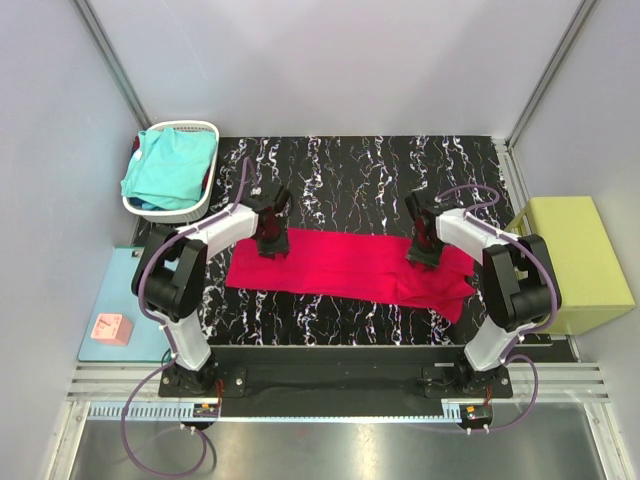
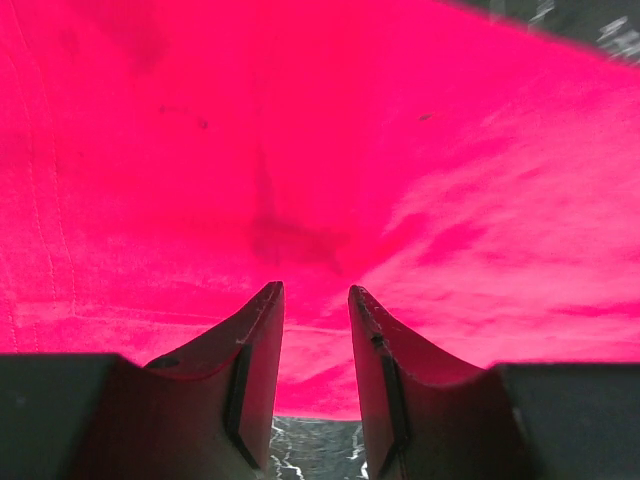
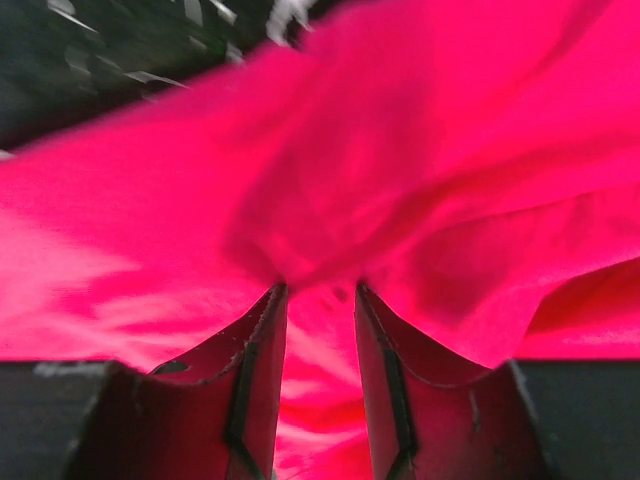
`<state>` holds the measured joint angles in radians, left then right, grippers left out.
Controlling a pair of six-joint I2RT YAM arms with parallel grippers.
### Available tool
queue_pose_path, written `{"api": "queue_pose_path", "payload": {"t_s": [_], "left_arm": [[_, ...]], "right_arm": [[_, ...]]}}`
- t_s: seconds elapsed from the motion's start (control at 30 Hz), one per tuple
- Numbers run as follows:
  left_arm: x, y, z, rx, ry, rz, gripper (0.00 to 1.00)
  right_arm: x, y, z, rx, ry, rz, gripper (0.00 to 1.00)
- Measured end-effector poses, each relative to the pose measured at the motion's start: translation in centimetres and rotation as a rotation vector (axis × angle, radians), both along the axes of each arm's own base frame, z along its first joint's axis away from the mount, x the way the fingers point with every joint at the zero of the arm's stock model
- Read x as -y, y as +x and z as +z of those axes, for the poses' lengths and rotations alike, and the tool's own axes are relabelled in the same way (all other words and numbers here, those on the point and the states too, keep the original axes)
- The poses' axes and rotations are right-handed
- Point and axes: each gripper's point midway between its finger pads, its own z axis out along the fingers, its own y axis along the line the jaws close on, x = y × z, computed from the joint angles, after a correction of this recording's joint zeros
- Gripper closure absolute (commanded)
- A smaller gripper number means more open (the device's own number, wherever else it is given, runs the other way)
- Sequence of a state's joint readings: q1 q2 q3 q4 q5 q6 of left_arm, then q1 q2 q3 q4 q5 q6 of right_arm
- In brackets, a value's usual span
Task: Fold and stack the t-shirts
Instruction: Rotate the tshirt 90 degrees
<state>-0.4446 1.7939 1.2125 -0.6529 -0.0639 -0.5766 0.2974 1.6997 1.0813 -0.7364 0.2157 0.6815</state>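
Note:
The crimson-red t-shirt (image 1: 350,265) lies folded into a long band across the black marbled table (image 1: 350,170). My left gripper (image 1: 270,245) stands over its left end. In the left wrist view the jaws (image 2: 315,290) are apart, with the red cloth (image 2: 330,150) past the tips and bare table showing between the fingers. My right gripper (image 1: 422,252) is over the shirt's right part. Its jaws (image 3: 320,290) are also apart, with bunched red cloth (image 3: 400,180) at the tips and under the gap. The turquoise t-shirt (image 1: 165,170) sits crumpled in a white basket (image 1: 205,130) at the back left.
A yellow-green block (image 1: 575,260) stands off the table's right edge. A light-blue mat (image 1: 110,300) with a small pink cube (image 1: 112,328) lies to the left of the left arm's base. Grey walls enclose the table.

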Motion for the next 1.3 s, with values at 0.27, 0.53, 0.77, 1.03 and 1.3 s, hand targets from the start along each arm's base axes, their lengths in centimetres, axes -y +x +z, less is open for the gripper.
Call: {"api": "queue_pose_path", "payload": {"t_s": [0.27,0.53,0.77,1.03,1.3], "left_arm": [[-0.7,-1.1,-1.2,-0.044,0.009,0.006,0.63],[-0.8,-1.1,-2.3,-0.094,-0.018,0.018,0.64],[-0.8,-1.1,-2.3,-0.109,-0.029,0.022,0.64],[-0.8,-1.6,-2.3,-0.08,-0.047,0.029,0.66],[0.7,-5.8,-2.3,-0.08,-0.056,-0.026,0.66]], "right_arm": [[0.3,-1.1,-1.3,-0.04,-0.012,-0.012,0.63],[0.2,-0.9,-1.7,-0.091,-0.024,-0.022,0.66],[0.2,-0.9,-1.7,-0.115,-0.037,-0.014,0.61],[0.3,-0.1,-1.7,-0.17,-0.058,0.005,0.62],[0.3,3.8,-1.8,-0.187,-0.032,-0.017,0.62]]}}
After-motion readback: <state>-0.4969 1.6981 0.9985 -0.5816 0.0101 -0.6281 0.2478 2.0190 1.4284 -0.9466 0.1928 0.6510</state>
